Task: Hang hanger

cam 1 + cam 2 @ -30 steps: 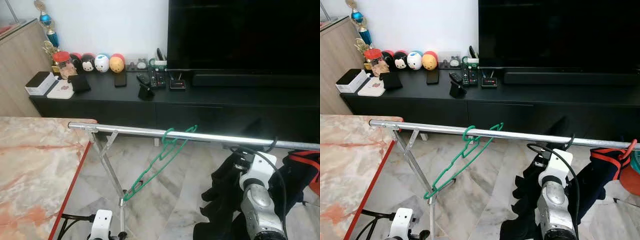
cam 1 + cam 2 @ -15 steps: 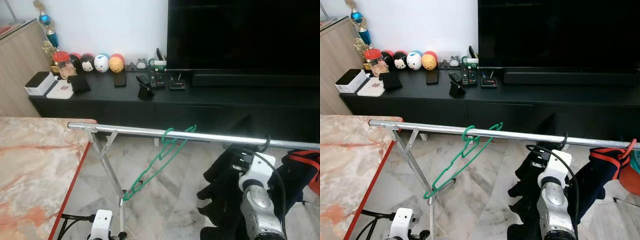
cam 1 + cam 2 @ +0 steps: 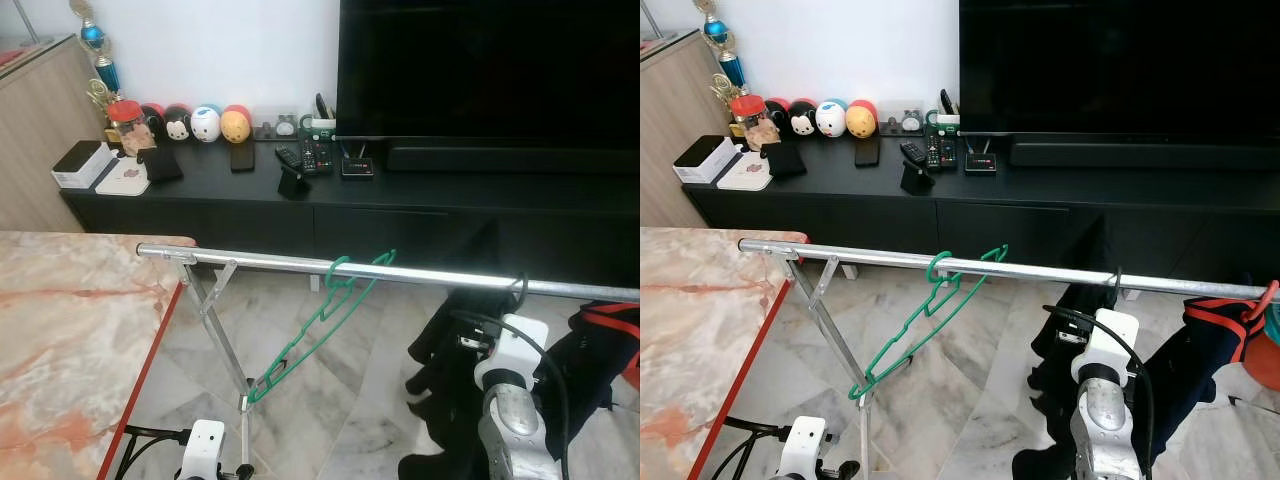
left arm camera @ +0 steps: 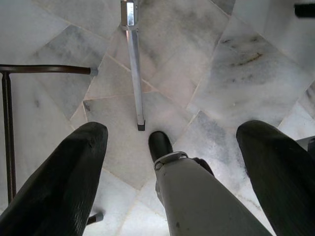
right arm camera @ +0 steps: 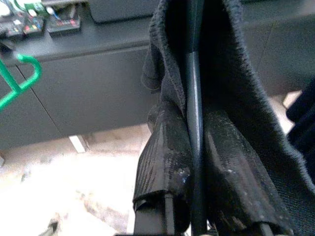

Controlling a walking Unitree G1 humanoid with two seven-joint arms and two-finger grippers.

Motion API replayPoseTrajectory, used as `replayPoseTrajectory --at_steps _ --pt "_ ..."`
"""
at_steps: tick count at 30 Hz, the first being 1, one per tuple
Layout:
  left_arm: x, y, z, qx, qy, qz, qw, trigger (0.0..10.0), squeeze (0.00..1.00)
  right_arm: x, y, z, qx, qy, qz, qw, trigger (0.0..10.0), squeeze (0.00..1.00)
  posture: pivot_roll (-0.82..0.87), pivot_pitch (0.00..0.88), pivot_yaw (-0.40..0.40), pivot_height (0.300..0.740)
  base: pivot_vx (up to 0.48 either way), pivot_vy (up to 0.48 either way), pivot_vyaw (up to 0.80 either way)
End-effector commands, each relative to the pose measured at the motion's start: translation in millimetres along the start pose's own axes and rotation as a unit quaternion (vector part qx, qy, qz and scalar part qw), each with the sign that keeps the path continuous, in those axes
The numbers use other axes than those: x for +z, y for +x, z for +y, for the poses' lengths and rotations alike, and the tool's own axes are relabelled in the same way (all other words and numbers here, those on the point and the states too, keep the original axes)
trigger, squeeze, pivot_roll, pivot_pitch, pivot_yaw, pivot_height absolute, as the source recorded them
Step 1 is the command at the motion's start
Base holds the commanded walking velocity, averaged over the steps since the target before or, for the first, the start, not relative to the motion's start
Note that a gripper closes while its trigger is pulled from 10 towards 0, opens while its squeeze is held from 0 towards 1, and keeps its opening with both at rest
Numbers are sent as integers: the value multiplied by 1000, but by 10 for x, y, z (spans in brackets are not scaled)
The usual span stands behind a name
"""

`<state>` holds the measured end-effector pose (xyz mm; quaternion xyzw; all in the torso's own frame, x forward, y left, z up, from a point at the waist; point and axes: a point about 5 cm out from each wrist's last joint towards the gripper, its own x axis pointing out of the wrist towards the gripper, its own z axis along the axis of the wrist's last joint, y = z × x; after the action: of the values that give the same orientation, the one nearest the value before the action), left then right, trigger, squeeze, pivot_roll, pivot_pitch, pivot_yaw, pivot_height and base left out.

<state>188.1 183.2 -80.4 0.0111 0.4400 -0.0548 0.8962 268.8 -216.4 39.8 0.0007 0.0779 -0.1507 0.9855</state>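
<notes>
Under rail (image 3: 1040, 270), right of green hanger (image 3: 925, 315): right end effector (image 5: 192, 162) clamped on black hanger w/ dark garment (image 3: 1065, 330), hook (image 3: 1116, 283) at rail, release left. Left end effector (image 4: 172, 162) open, idle.

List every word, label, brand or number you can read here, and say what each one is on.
No text can be read.
White box on the black TV cabinet: any print is too small to read.
Remote controls by the television: button marks are blurred.
Round character toys show faces, no lettering.
Green hanger on the metal rail: no marking visible.
</notes>
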Motion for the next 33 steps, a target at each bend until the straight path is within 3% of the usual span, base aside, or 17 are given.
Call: replayPoseTrajectory --at_steps 1,7,13,18,33 --pt "-22 -10 29 2 4 4 1000 10000 0 149 -8 36 13 -8 -47 999 10000 0 -68 0 39 740 0 0 0" --pt "-15 -8 29 3 4 4 1000 10000 0 118 -58 42 22 -28 -54 998 10000 0 -67 0 40 740 0 0 0" --pt "-5 -6 32 5 4 3 1000 10000 0 11 -212 59 45 -43 -61 996 10000 0 -70 0 43 740 0 0 0" --pt "3 -5 38 5 4 2 1000 10000 0 -71 -325 34 53 -37 -60 996 10000 0 -74 0 47 740 0 0 0" --pt "8 -5 43 4 4 2 1000 10000 0 -238 -446 8 60 -37 -48 996 10000 0 -71 0 51 740 0 0 0"
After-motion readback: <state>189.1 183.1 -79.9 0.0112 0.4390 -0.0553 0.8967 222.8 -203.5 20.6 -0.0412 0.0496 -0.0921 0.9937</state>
